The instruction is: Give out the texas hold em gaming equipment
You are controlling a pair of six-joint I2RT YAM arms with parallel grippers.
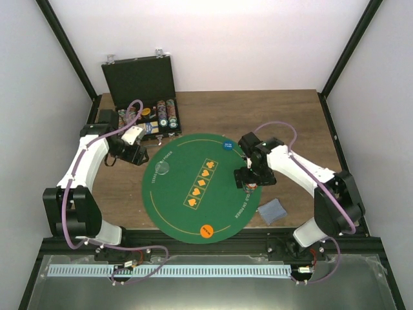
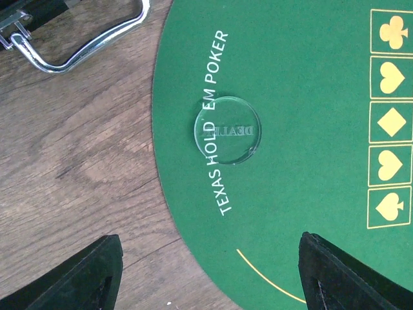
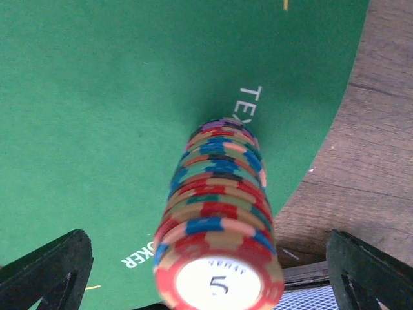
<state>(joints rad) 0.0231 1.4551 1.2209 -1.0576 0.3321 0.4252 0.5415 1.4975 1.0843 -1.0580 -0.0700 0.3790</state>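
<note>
1. The orange disc (image 1: pixel 207 230) lies flat on the green mat (image 1: pixel 193 213), at its near rim
2. The grey-blue-backed cards (image 1: pixel 273 210) lie on the wooden table (image 1: pixel 284 116), just off the mat's near-right rim; how many cannot be told
3. At the mat's right rim the right gripper (image 3: pixel 206 258) hangs with its fingers (image 3: pixel 51 265) spread wide, gripping nothing; the stack of chips (image 3: pixel 219 194) stands on the mat between them, untouched, and is largely hidden from above
4. The clear disc (image 2: pixel 227 130) lies on the mat's left part, over the lettering
5. The left gripper (image 2: pixel 206 271) hangs over the mat's left rim, fingers apart, nothing held
6. The blue disc (image 1: pixel 227 145) sits at the mat's far rim
7. The black case (image 1: pixel 139 74) stands open beyond the mat's far-left rim, with rows of chips (image 1: pixel 161 116) inside and its metal handle (image 2: pixel 84 45) towards the mat
</note>
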